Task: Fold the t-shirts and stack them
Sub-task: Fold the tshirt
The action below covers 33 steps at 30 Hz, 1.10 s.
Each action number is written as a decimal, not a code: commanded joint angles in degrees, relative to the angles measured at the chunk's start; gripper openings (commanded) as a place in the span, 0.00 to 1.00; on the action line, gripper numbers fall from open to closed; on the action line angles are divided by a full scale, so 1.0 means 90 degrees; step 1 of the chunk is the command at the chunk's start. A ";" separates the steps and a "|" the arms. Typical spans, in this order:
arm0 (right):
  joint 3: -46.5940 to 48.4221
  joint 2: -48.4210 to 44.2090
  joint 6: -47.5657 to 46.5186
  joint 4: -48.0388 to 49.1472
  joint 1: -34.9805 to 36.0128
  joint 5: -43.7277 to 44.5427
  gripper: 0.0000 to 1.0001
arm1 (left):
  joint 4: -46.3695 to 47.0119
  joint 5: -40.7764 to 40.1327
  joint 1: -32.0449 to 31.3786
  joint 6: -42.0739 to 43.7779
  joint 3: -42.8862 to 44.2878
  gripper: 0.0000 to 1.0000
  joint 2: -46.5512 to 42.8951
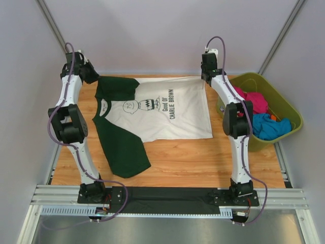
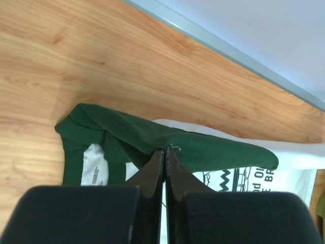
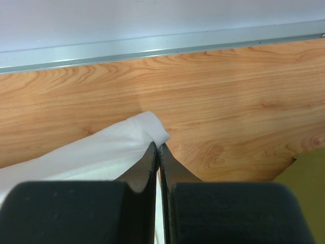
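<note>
A white t-shirt (image 1: 167,114) with dark green sleeves and a Charlie Brown print lies spread on the wooden table. Its near sleeve (image 1: 122,147) lies flat toward the front. My left gripper (image 1: 93,75) is shut on the far green sleeve (image 2: 167,138) at the back left and holds it well above the table. My right gripper (image 1: 205,79) is shut on the white hem corner (image 3: 152,127) at the back right. The shirt's far edge runs stretched between the two grippers.
A green bin (image 1: 284,109) at the table's right holds pink (image 1: 256,101) and blue (image 1: 269,127) garments. The table's back edge rail (image 3: 162,48) lies just beyond both grippers. Bare wood (image 1: 203,162) shows in front of the shirt.
</note>
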 commanded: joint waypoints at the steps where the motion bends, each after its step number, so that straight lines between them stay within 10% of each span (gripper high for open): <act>1: -0.0107 -0.0467 -0.0064 -0.0161 -0.0112 0.0309 0.00 | -0.0063 -0.0335 0.0142 0.0191 -0.0158 0.00 -0.0598; 33: -0.1230 -0.0897 -0.0034 -0.0640 0.0035 0.0065 0.00 | 0.0015 -0.0765 0.0260 -0.0210 -0.1448 0.00 -0.0755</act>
